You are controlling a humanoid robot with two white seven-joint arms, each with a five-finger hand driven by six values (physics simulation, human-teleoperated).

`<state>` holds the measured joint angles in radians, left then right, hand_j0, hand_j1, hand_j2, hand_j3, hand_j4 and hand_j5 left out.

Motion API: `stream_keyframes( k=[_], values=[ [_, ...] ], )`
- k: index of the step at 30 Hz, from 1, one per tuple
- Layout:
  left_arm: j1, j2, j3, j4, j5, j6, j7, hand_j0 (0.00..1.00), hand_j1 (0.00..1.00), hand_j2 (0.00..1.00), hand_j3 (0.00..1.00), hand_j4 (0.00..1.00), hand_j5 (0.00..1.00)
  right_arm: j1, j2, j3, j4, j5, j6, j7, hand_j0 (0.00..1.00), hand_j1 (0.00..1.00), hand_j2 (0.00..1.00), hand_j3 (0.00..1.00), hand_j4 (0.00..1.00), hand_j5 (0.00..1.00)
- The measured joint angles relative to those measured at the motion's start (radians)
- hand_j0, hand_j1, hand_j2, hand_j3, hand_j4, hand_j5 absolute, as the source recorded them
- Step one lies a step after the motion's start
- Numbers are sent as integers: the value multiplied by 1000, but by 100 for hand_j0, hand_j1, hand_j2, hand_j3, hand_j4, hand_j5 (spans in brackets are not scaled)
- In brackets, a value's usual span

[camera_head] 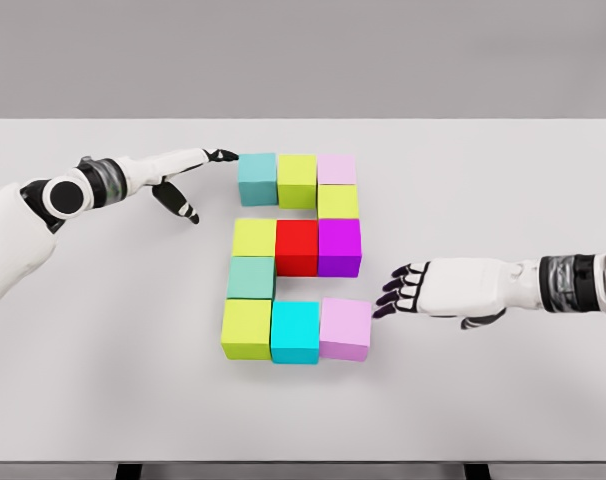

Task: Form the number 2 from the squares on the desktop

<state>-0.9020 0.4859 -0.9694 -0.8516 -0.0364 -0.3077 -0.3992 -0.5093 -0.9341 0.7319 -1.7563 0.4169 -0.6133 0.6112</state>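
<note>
Shape on the desk [483, 160]: the cubes already lie as a figure 2, with a top row of three, one cube under its right end, a middle row of three, one cube under its left end, and a bottom row of three
Left hand [188, 175]: fingers spread and holding nothing; the index tip touches, or nearly touches, the left face of the teal cube [257, 178] at the left end of the top row
Right hand [423, 290]: fingers spread, holding nothing; the fingertips are just beside the right face of the light purple cube [345, 328] at the right end of the bottom row
Key relation: the teal cube lies to the right of the left hand, the light purple cube lies to the left of the right hand, so each hand is nearer to its own end
Judgement: any coming move looks like a small push inward along the rows, to close the thin gaps
Long axis: the cubes have none; the rows run left to right
Writing: no label, brand or text can be read on any cube
</note>
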Motion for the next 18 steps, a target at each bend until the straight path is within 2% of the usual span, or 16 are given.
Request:
stream_keyframes(
  k=[18],
  values=[
    [-3,0,2,-10,4,1,-2,100,100,100,100,100,100,-8,11,-1,-1,14,0,0,100,100,100,100,100,100]
  ],
)
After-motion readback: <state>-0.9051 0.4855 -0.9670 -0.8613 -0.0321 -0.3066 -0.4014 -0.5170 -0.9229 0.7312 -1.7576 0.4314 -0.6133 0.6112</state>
